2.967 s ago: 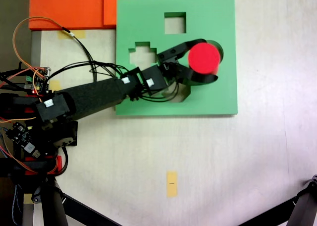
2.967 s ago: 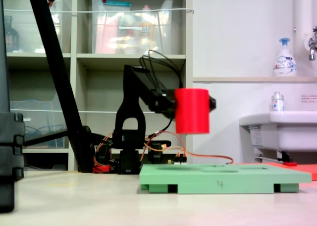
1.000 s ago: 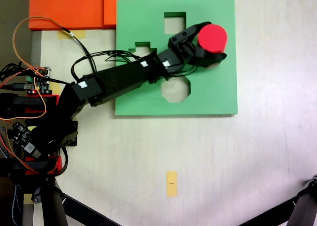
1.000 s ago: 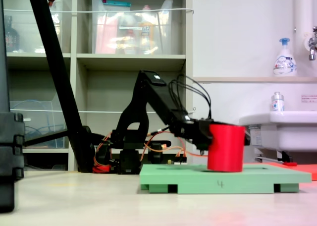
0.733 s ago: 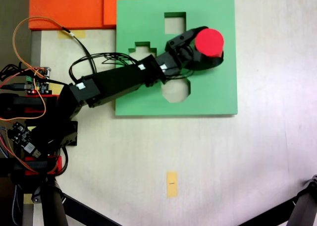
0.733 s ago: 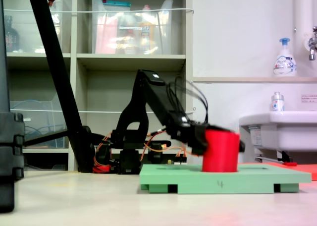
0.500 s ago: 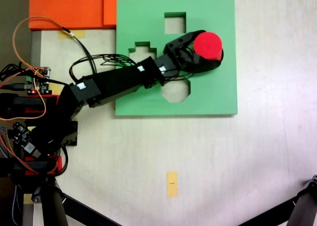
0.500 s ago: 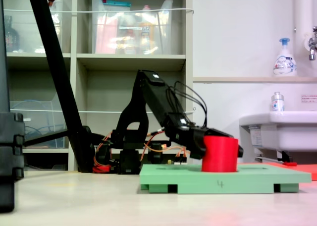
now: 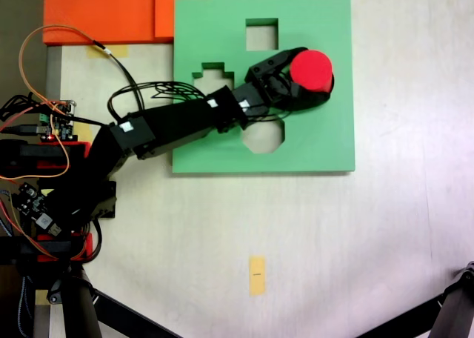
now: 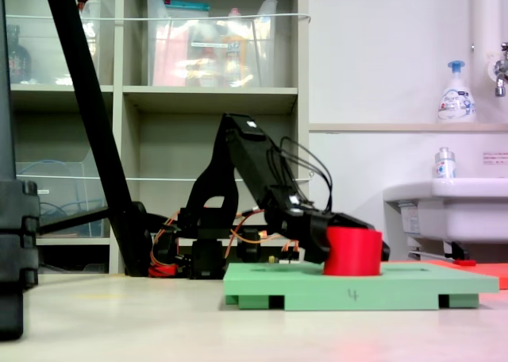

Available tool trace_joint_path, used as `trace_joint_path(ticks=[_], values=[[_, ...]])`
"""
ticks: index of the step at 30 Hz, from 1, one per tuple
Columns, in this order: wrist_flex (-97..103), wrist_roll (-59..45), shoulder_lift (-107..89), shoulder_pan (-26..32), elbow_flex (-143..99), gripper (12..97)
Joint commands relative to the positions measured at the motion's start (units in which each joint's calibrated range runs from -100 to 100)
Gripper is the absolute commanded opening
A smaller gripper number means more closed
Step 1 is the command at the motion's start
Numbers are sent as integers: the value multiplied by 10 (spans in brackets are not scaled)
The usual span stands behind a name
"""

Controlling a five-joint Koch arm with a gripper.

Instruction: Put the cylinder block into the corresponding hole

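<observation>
Red foam forms the cylinder block (image 9: 311,69), seen from above as a flat round disc and from the side (image 10: 352,251) as a short upright drum. Its lower part sits sunk below the top face of the green foam board (image 9: 326,138), in the board's right-hand middle region in the fixed view from above. The corresponding hole lies under the block and is covered by it. The gripper (image 9: 320,84) closes around the block, one black jaw passing on the far side and one on the near side, both touching its wall. In the side-on fixed view the gripper (image 10: 379,249) reaches down at a shallow angle, its jaws hugging the block just above the board (image 10: 413,286).

Three other cutouts are open on the board: a square cutout (image 9: 261,34) near the top edge, a cross-shaped cutout (image 9: 211,81) to the left, partly crossed by the arm (image 9: 174,127), and an octagonal cutout (image 9: 263,136) below the gripper's wrist. Orange foam sheets (image 9: 104,12) lie beside the board's upper left corner. A small yellow tape mark (image 9: 256,275) lies on the table (image 9: 370,242), well apart from the board.
</observation>
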Motion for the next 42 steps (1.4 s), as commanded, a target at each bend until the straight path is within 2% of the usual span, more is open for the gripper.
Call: trace_joint_path(ticks=[1, 10, 12, 15, 17, 22, 29, 33, 34, 37, 39, 41, 42], values=[[37, -6, 0, -3, 27, 503], [54, -11, 0, -4, 17, 560], [72, -11, 2, -3, 15, 626], [96, -14, 6, -4, 12, 774], [107, -20, 2, -5, -5, 821], [123, -21, -116, -5, -97, 824], [72, -27, -458, -4, -232, 820], [-39, -53, -673, -4, -282, 808], [-66, -63, -732, -4, -295, 781], [-197, -110, -912, -13, -317, 637], [-294, -168, -1015, -30, -317, 482], [-339, -246, -1079, -48, -331, 468], [-343, -330, -1112, -59, -362, 470]])
